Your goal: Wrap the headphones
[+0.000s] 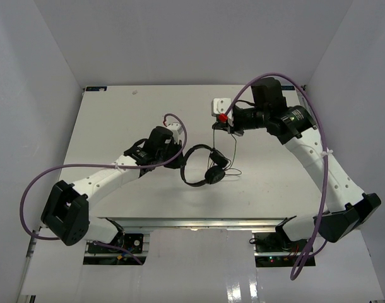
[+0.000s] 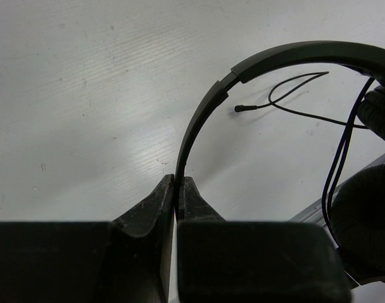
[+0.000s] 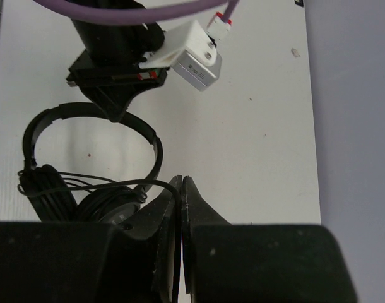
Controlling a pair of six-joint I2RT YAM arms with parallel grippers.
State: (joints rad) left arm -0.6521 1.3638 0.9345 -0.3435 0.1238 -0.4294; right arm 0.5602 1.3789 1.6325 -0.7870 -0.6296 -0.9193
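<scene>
The black headphones (image 1: 194, 179) hang just above the middle of the white table. My left gripper (image 1: 182, 158) is shut on the thin headband (image 2: 202, 113), pinched at its fingertips. Both round ear cups (image 1: 214, 174) sit at the headband's right end, with cord wound around them. My right gripper (image 1: 223, 128) is higher up and further back, shut on the thin black cord (image 3: 117, 184), which runs taut from the cups to its fingertips. A loose loop of cord ending in the plug (image 2: 240, 108) lies on the table beyond the headband.
Thick purple cables (image 1: 173, 120) arc over both arms. The table's front edge, with its metal rail (image 1: 199, 222), lies just below the headphones. White walls enclose the table on three sides. The left arm's white wrist camera (image 3: 195, 60) shows beyond the headband.
</scene>
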